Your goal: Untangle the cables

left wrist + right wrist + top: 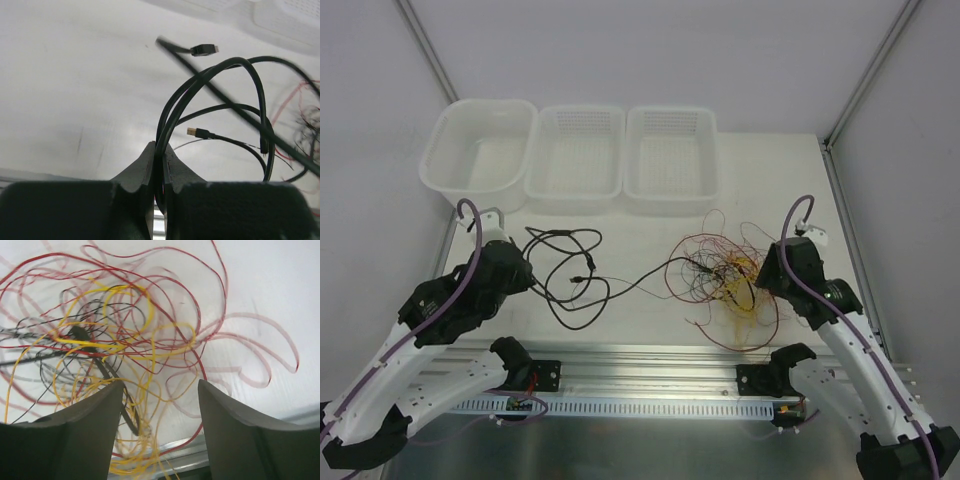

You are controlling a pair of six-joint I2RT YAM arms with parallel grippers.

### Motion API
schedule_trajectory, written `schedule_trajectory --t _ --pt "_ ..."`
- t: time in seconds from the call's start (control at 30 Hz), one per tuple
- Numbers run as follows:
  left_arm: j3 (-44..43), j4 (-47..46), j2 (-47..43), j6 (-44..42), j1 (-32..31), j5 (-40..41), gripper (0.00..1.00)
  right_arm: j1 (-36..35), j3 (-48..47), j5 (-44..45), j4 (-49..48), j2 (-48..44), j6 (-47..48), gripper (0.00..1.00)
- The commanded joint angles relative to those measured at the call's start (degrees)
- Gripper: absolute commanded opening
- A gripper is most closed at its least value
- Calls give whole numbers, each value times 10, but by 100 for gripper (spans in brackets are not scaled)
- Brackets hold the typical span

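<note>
The left gripper (159,150) is clenched on one black cable (232,60), which is looped at the left of the table (640,230). The right gripper (160,390) stands released over the cables (735,285), one red, yellow and black tangle at table right. Three white bins (576,192) line the far edge.

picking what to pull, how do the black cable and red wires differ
The black cable is thicker, loosely looped; the red wires are hair-thin and densely tangled. The left tool is shut on the black cable; the right tool stands open over the red wires. The red wires lie on the table; the black cable is partly raised off it.
</note>
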State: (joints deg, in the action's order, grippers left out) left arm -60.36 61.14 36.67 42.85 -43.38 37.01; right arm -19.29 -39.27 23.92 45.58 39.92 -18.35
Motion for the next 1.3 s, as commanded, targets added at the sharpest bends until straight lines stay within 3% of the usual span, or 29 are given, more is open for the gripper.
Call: schedule_trajectory --t 0.0,0.2,0.33,0.57,0.83,1.27 --pt "-2 -84 23 -25 7 -120 0 -23 -44 -96 -38 10 74 66" --pt "40 -180 72 -2 7 -254 0 -123 -56 -298 -134 -25 150 70" --pt "70 -232 75 28 7 -280 0 -194 -58 -335 -187 2 126 71" --pt "155 -317 54 116 6 -293 0 -312 -60 -259 -246 68 70 70" --pt "208 -366 22 192 0 -266 0 -425 27 -120 -377 72 -104 66" --pt "243 -393 5 244 -21 -228 0 -542 7 11 -353 155 -196 54"
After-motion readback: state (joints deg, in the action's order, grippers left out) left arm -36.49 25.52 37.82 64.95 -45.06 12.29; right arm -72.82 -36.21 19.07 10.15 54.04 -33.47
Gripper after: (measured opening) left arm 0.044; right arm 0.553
